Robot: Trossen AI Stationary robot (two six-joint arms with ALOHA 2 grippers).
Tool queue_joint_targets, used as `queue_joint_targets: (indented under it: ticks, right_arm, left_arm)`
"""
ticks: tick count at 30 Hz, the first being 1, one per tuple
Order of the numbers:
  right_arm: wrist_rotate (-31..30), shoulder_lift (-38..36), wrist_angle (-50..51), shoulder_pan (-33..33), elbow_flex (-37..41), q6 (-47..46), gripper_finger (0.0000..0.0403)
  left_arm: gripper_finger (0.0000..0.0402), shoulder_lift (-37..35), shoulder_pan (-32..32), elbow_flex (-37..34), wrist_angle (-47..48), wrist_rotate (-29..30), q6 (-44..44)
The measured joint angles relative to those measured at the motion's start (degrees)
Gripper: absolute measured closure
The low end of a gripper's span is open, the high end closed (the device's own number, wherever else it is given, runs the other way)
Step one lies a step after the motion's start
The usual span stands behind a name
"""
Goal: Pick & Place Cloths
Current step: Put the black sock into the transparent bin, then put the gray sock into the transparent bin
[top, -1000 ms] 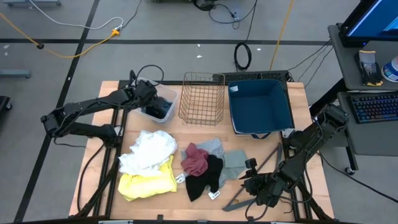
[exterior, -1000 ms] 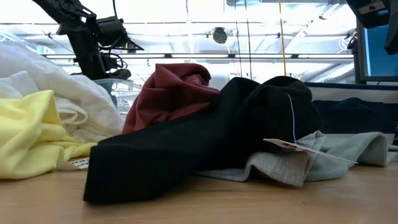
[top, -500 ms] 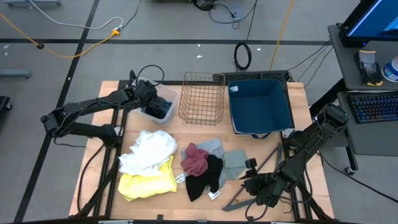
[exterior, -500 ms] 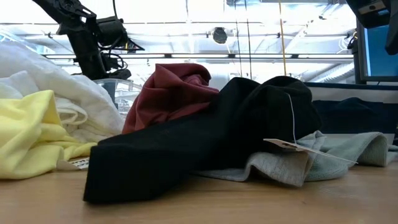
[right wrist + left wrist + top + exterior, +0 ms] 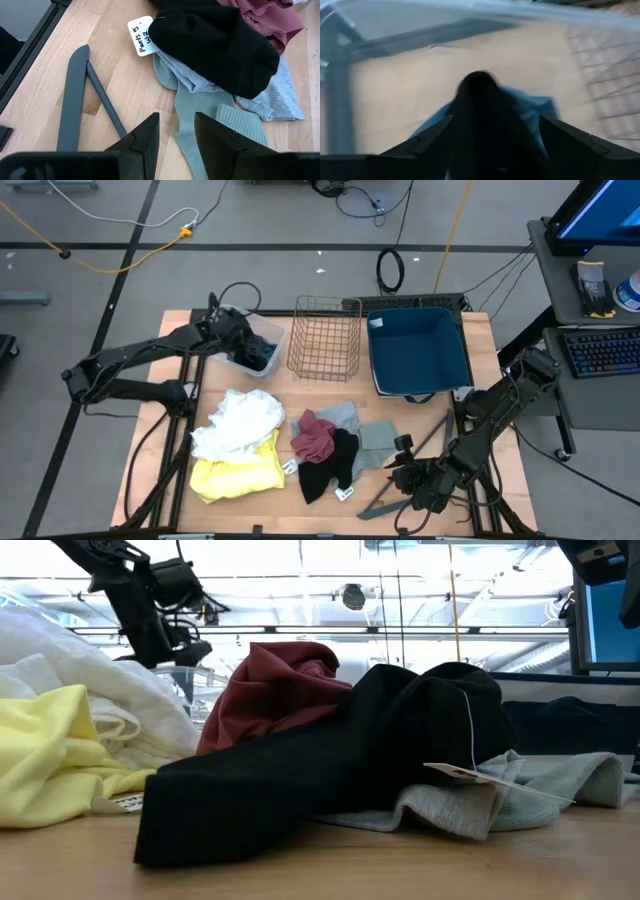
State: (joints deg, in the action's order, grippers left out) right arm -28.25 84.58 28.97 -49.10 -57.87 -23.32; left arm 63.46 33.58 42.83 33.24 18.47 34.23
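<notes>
Wooden table (image 5: 180, 330): cloth pile (image 5: 290, 445) mid-front, clear bin (image 5: 272, 332) rear left with blue-grey cloth (image 5: 535, 107) inside. My left gripper (image 5: 245, 340) over bin, fingers wide, holding nothing; I judge release step. Next: fetch another cloth. Right gripper (image 5: 175, 132) waits near hanger (image 5: 75, 95), fingers narrowly parted, empty.

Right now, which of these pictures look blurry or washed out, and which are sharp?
Left wrist view: smeared throughout; the dark blue cloth in the clear plastic bin is only a soft shape. Low view: the bright ceiling behind washes out the background, the black fabric garment nearly a silhouette. Right wrist view: sharp, the white paper tag readable.
</notes>
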Motion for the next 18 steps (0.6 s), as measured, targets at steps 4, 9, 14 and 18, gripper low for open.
queue_joint_targets:
  ticks: [4, 9, 14, 18]
  right_arm:
    - [0.02, 0.0, -0.02, 0.0, 0.0, -0.02, 0.0287]
    - [0.02, 0.0, -0.02, 0.0, 0.0, -0.02, 0.0287]
    - [0.0, 0.0, -0.2, 0.0, 0.02, -0.02, 0.0287]
    - [0.02, 0.0, -1.21, 0.21, 0.02, 0.46, 0.0287]
  left_arm:
    - [0.0108, -3.53, 0.0, 0.0, -2.41, -3.07, -1.36]
    - [0.0107, -8.53, -0.28, 0.0, -5.31, -6.45, -1.41]
    - [0.0107, -12.65, -1.79, 0.0, -7.87, -9.82, -1.38]
    - [0.0107, -14.57, -4.23, 0.0, -10.79, -13.02, -1.37]
